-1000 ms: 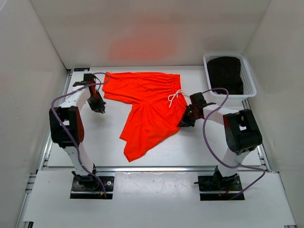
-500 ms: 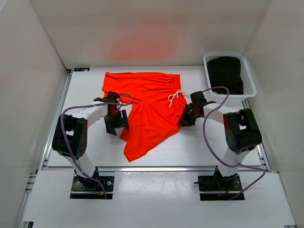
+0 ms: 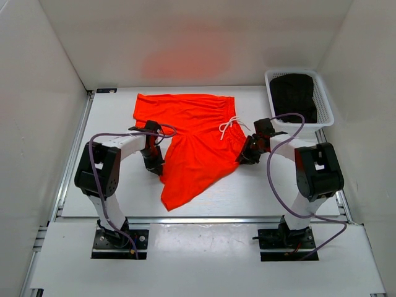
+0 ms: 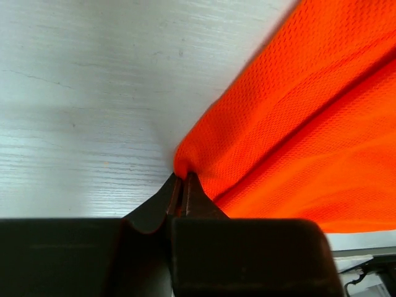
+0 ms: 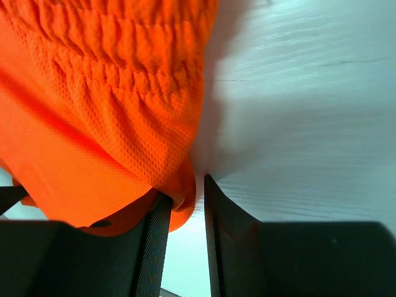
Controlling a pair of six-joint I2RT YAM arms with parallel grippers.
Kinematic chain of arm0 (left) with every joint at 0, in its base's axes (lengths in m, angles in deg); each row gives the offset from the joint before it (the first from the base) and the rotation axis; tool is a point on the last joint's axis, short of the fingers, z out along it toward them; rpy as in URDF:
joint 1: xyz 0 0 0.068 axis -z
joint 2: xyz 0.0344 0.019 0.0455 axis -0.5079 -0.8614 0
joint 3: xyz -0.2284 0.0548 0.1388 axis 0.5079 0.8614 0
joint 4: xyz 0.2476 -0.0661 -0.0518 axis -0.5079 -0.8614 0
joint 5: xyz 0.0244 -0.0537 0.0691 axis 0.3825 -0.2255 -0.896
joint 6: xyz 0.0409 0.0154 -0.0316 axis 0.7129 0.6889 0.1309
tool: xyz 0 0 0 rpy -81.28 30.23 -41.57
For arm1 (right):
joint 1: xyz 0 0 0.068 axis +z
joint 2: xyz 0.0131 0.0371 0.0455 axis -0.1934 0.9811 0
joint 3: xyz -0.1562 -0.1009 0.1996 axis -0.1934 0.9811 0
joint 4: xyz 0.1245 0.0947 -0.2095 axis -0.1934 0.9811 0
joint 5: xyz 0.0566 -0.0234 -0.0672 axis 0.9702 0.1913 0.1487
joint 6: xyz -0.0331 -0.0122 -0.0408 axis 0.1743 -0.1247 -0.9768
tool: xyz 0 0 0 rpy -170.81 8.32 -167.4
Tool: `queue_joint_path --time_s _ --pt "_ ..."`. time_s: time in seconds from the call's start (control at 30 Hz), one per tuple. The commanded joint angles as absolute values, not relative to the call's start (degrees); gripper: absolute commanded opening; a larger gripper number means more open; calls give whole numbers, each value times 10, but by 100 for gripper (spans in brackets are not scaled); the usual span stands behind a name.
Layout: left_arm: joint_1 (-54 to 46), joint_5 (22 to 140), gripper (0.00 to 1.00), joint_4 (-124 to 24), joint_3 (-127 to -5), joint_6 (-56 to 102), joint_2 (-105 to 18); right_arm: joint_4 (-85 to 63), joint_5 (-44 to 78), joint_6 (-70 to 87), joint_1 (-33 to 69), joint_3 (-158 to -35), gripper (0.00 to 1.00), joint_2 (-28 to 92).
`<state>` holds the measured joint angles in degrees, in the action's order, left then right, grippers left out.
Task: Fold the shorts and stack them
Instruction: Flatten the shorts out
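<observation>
The shorts [image 3: 197,133] are seen spread on the desk [image 3: 278,185], waistband turned to the right. The left hand [image 4: 182,185] is pinched closed on the fabric's left edge. The right hand [image 5: 184,195] is seen narrowly parted, with the waistband corner caught loosely between its jaws.

Counts, top view:
- 1 pair of shorts [image 3: 195,133], left of the basket [image 3: 327,108]
- 1 basket, white
- 1 dark cloth pile [image 3: 294,93], inside the basket
- 1 white drawstring [image 3: 228,125], on the shorts, left of the basket
- 2 arms: left arm [image 3: 117,148], right arm [image 3: 291,148], both nearer the camera than the basket
- 2 grippers, one per arm: left gripper [image 3: 156,168], right gripper [image 3: 242,159]
- 2 purple cables [image 3: 270,179], one per arm
- 1 table [image 3: 247,192], under the basket
</observation>
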<state>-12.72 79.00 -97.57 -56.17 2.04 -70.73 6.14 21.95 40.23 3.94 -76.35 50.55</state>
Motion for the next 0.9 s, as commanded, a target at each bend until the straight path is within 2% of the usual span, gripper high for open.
queue_joint_path --time_s 0.0,0.27,0.5,0.6,0.7,0.73,0.77,0.83,0.87 --pt "-137 769 10 -947 -564 7 -706 81 215 388 27 -760 32 480" --pt "-283 763 10 -968 -599 -1 -632 87 236 364 22 -754 29 463" --pt "-340 747 10 -1008 -744 11 -734 92 244 354 22 -736 27 453" --pt "-355 740 10 -1027 -803 11 -776 92 249 359 22 -731 33 446" --pt "-361 728 10 -1039 -826 11 -788 92 249 359 22 -731 49 433" --pt "-361 728 10 -1044 -831 11 -788 92 249 359 22 -731 60 433" --pt "-361 722 10 -1045 -831 11 -782 92 249 359 22 -731 65 427" --pt "-361 722 30 -1045 -824 6 -767 98 244 359 22 -731 71 421" --pt "-361 722 48 -1045 -817 6 -751 98 244 359 22 -731 73 421"
